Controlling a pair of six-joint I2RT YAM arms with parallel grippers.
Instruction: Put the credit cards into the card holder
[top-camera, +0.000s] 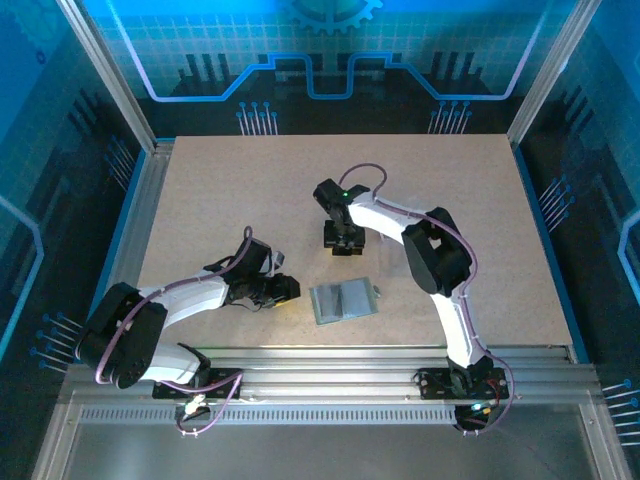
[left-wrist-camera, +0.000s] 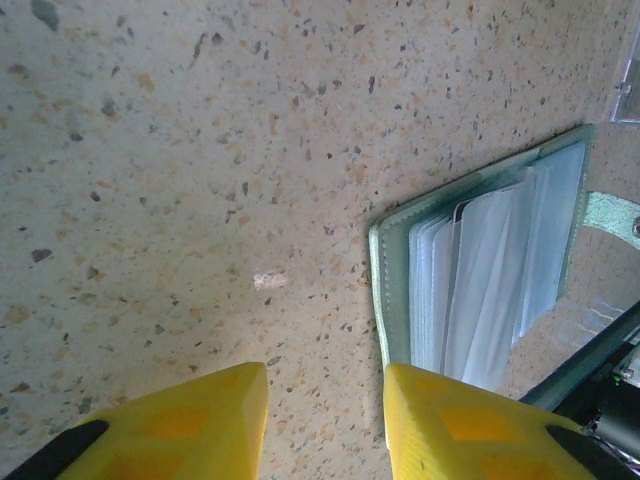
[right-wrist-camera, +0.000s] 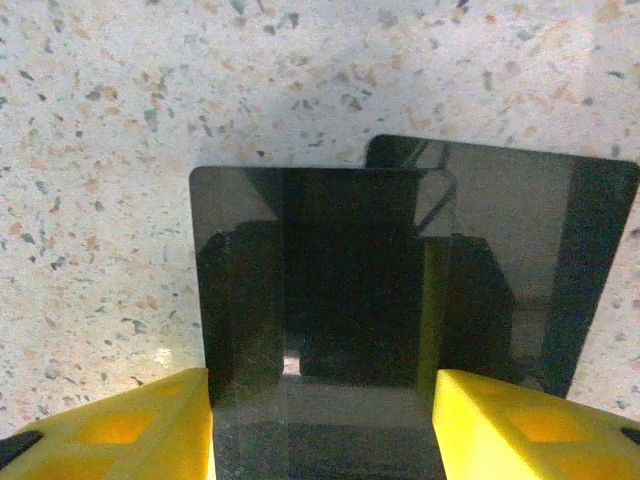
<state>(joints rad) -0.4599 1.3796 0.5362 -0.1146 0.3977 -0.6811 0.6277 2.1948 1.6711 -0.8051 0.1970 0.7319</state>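
Just left of the card holder, the left gripper hangs low over the speckled table, its yellow fingers parted with nothing between them, the right-hand one at the holder's near corner. The pale green holder lies open and flat, clear sleeves up, with a snap tab sticking out from its right edge. Beyond the holder, away from the arm bases, the right gripper points down over the credit cards, two dark glossy cards lying overlapped on the table. Its fingers sit at the nearer card's side edges; whether they pinch it cannot be told.
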